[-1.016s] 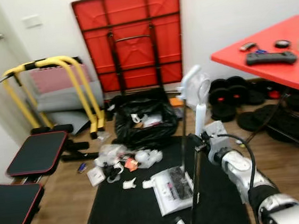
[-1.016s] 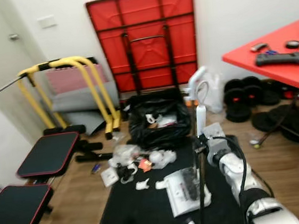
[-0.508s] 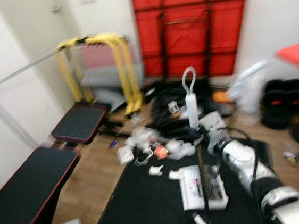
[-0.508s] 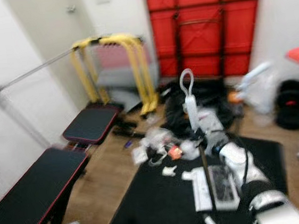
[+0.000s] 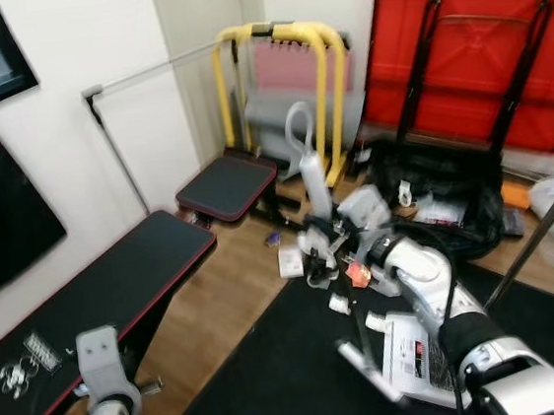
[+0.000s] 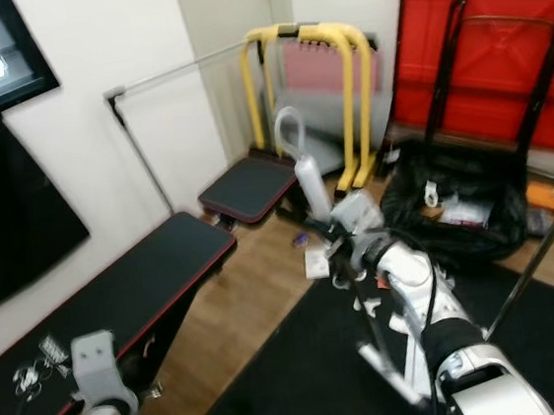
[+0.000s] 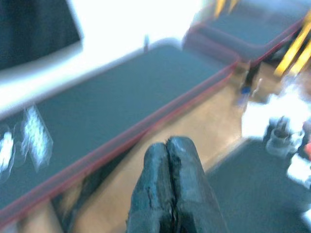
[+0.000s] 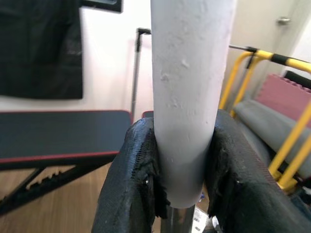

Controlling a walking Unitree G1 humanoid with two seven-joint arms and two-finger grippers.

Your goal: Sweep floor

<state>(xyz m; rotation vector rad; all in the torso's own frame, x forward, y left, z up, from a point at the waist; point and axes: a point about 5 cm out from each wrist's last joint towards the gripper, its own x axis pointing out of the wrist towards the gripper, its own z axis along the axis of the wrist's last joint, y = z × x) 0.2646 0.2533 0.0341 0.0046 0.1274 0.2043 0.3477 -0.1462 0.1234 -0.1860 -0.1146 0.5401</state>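
My right gripper is clamped on the grey-white broom handle, one black finger pressed to each side. From the head camera the handle rises to a loop grip in front of the yellow rack, and its pole runs down over the black mat. A flat white package lies on the mat just beside my right forearm. Scattered litter sits on the wood floor at the mat's edge, near the open black bag. My left gripper hangs low beside the black bench, fingers pressed together, empty.
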